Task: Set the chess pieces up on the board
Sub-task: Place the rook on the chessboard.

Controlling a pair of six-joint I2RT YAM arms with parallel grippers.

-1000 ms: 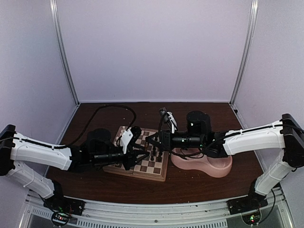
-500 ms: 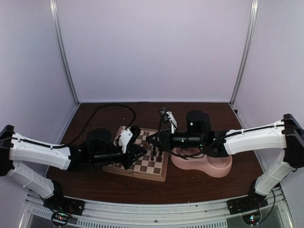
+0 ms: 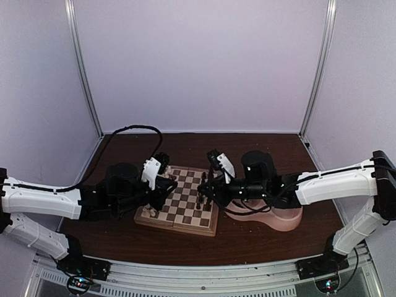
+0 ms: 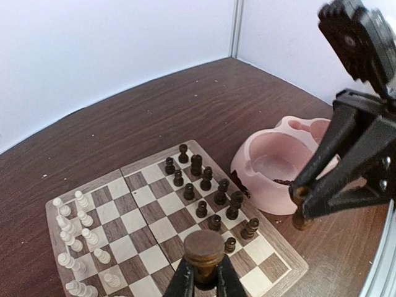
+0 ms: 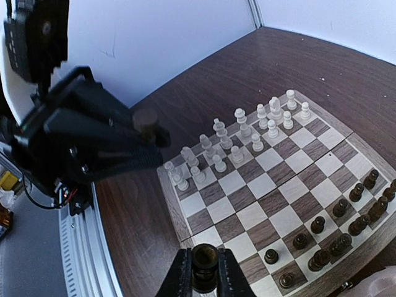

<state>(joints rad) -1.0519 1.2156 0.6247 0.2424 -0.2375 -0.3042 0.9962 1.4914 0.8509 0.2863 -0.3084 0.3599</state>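
The board (image 3: pixel 185 213) lies between my two arms. Cream chess pieces (image 4: pixel 77 232) crowd its left side, and dark brown chess pieces (image 4: pixel 213 192) stand in two rows on the side by the pink bowl. My left gripper (image 4: pixel 204 277) is shut on a dark brown piece (image 4: pixel 204 247) with a flat round top, held above the board's near squares. My right gripper (image 5: pixel 205 278) is shut on another dark brown piece (image 5: pixel 205 260) above the board's dark-side corner. In the top view the left gripper (image 3: pixel 166 185) and right gripper (image 3: pixel 204 190) face each other over the board.
A pink double bowl (image 3: pixel 275 218) sits right of the board, touching its edge, with something dark inside one well (image 4: pixel 281 181). A black cable (image 3: pixel 124 133) loops behind the left arm. White walls close the table on three sides.
My left gripper has shut on a dark piece and drawn back leftward from the board's middle. The right gripper, still holding its piece, has shifted slightly right and lower.
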